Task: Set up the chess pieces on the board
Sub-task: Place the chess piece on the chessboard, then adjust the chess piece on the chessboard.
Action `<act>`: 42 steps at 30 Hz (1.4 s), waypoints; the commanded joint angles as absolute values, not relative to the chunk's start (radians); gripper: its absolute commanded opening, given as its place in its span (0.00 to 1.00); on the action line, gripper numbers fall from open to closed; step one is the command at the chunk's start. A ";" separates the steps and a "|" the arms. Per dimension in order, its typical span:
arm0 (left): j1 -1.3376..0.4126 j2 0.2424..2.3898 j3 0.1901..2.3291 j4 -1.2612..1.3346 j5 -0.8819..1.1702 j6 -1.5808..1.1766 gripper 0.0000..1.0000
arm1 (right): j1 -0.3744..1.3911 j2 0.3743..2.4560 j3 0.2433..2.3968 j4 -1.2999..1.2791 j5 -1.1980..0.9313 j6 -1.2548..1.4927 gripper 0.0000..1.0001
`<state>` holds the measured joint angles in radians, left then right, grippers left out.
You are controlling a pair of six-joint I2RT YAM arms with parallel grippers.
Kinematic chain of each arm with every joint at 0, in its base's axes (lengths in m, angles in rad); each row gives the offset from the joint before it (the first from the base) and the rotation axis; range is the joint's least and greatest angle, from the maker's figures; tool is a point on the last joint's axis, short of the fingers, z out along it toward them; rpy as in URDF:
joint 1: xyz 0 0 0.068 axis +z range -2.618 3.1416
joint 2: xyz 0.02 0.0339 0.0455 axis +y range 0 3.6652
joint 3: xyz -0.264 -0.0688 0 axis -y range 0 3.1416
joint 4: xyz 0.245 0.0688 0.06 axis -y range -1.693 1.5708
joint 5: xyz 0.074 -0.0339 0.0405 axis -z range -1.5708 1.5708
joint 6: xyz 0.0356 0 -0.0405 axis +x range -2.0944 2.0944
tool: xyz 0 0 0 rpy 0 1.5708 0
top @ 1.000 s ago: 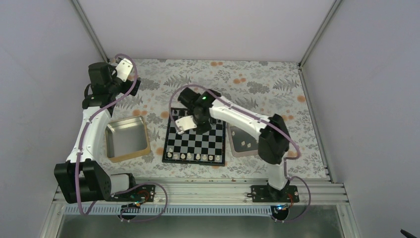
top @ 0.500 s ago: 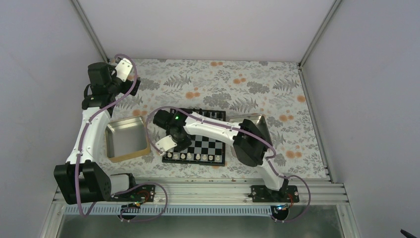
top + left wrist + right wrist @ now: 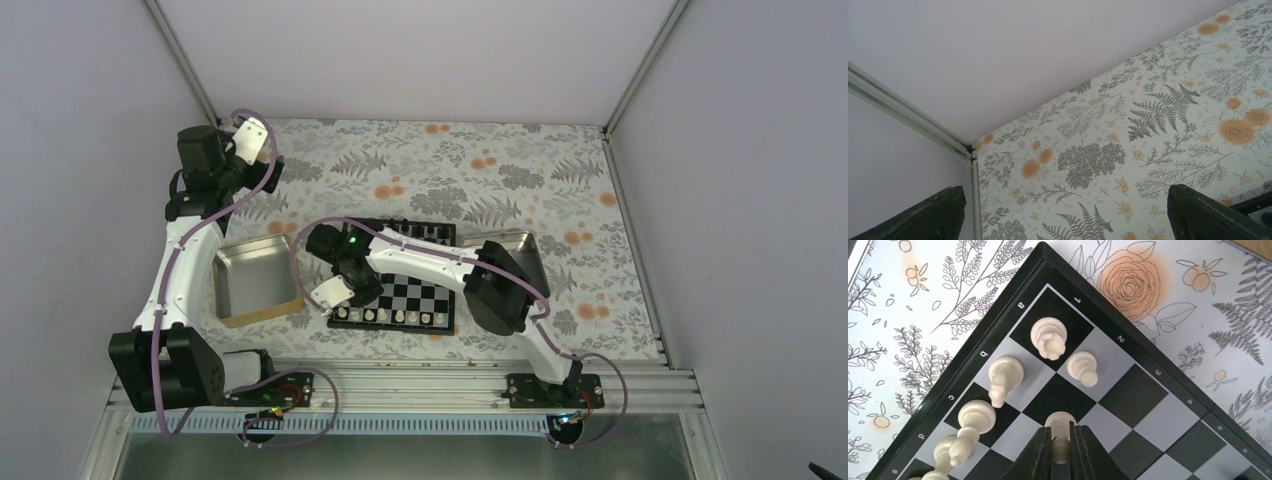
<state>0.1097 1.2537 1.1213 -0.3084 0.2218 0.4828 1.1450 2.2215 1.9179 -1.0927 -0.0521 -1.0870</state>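
The black-and-silver board (image 3: 418, 294) lies mid-table, with a row of white pieces (image 3: 392, 316) along its near edge. My right gripper (image 3: 338, 291) is over the board's near-left corner. In the right wrist view the gripper (image 3: 1061, 432) is shut on a white pawn (image 3: 1060, 420), held over a dark second-row square of the board (image 3: 1143, 390). I cannot tell whether the pawn touches it. A rook (image 3: 1049, 337), a knight (image 3: 1004, 375), a bishop (image 3: 975, 420) and another pawn (image 3: 1083, 367) stand nearby. My left gripper (image 3: 1063, 222) is open and empty, raised at the far left.
A metal tray (image 3: 258, 280) sits left of the board. A second tray (image 3: 512, 246) sits to its right, partly hidden by my right arm. Black pieces (image 3: 415, 231) line the board's far edge. The enclosure walls and corner post (image 3: 908, 125) stand close to my left gripper.
My right arm has swung from the board's far side to its near-left corner and lowered there, shut on the pawn. The left arm has not moved.
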 commanded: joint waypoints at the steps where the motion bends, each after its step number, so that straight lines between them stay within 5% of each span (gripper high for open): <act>1: 0.117 1.236 1.117 -0.288 0.246 0.482 1.00 | 1.151 2.244 1.932 -1.091 -0.080 -1.103 0.13; 8: 0.117 1.241 1.117 -0.292 0.256 0.484 1.00 | 1.140 2.208 1.899 -1.049 -0.066 -1.092 0.31; 19: 0.118 1.242 1.123 -0.294 0.253 0.484 1.00 | 1.070 2.031 1.821 -1.049 -0.077 -1.054 0.29; 42: 0.120 1.238 1.112 -0.287 0.254 0.488 1.00 | 1.112 2.179 1.869 -1.110 -0.211 -1.073 0.24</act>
